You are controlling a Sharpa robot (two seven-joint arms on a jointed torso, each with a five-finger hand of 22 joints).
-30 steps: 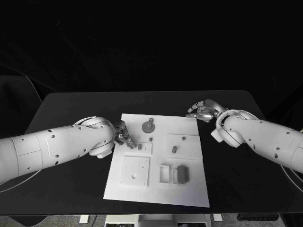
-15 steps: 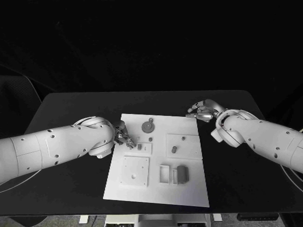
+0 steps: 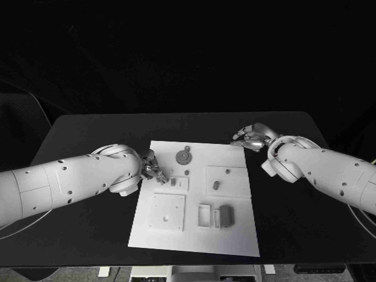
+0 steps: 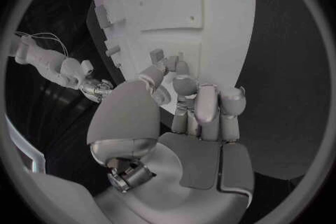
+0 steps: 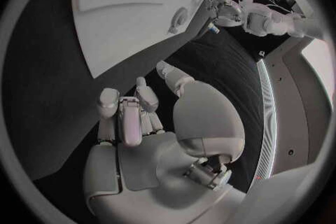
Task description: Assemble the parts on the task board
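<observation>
The white task board (image 3: 236, 235) lies in the middle of the black table. On it are a round grey disc (image 3: 184, 156), a dark block (image 3: 226, 215) and several small grey parts. My left hand (image 3: 151, 167) hovers over the board's left edge with its fingers curled in. Its thumb and a finger pinch a small grey part (image 4: 158, 57) just above the board (image 4: 210, 11). My right hand (image 3: 251, 138) rests off the board's far right corner, and its fingers (image 5: 129, 115) are curled in with nothing between them.
Raised white plates with slots stand on the board, one square (image 3: 168, 212) at the near left, one (image 3: 228, 181) at the right. Bare black table (image 3: 86, 129) surrounds the board on all sides.
My left hand has stayed still at the board's left edge. The right hand and the parts on the board have stayed put.
</observation>
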